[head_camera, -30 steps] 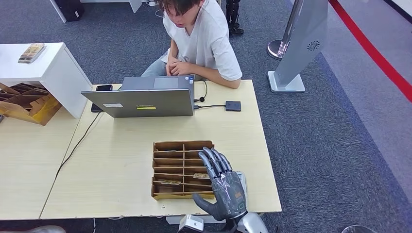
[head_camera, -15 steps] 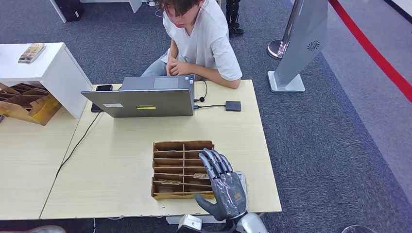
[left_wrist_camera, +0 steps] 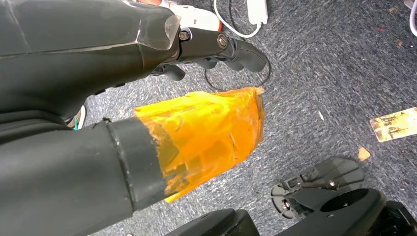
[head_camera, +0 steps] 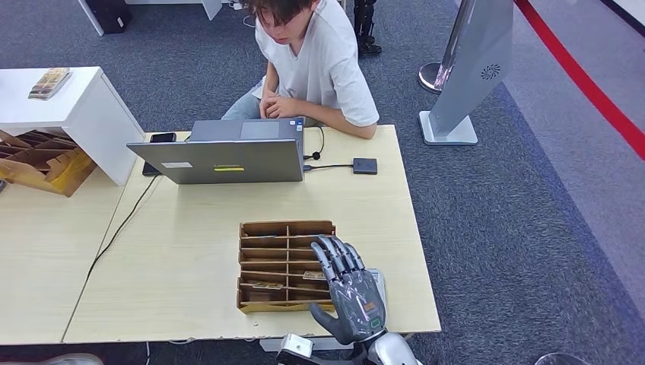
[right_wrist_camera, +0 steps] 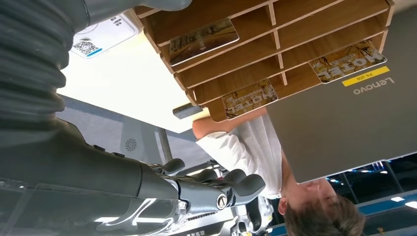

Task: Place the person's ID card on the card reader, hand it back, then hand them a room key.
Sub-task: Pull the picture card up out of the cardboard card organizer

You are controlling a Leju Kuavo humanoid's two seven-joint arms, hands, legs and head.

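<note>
My right hand (head_camera: 351, 293) hovers open, fingers spread, over the right end of the wooden card organizer (head_camera: 262, 228) near the table's front edge, holding nothing. Hotel key cards (head_camera: 315, 275) lie in its slots; the right wrist view shows them close up (right_wrist_camera: 203, 40), with my fingers (right_wrist_camera: 235, 185) extended. A white card reader (head_camera: 379, 277) with a QR label (right_wrist_camera: 104, 34) sits beside the organizer, partly under my hand. The person (head_camera: 316, 61) sits at the far side behind a grey laptop (head_camera: 224, 161). My left hand (left_wrist_camera: 216, 46) hangs over the floor, empty, its thumb (left_wrist_camera: 206, 129) wrapped in orange tape.
A small black box (head_camera: 365, 166) on a cable lies right of the laptop, a phone (head_camera: 161, 138) to its left. A white cabinet (head_camera: 72, 114) and cardboard trays (head_camera: 46, 163) stand at the left. A silver kiosk (head_camera: 475, 68) stands right of the table. A loose card (left_wrist_camera: 396, 124) lies on the carpet.
My right hand has sunk slightly; its fingers stay spread. The person and the objects on the table have not moved.
</note>
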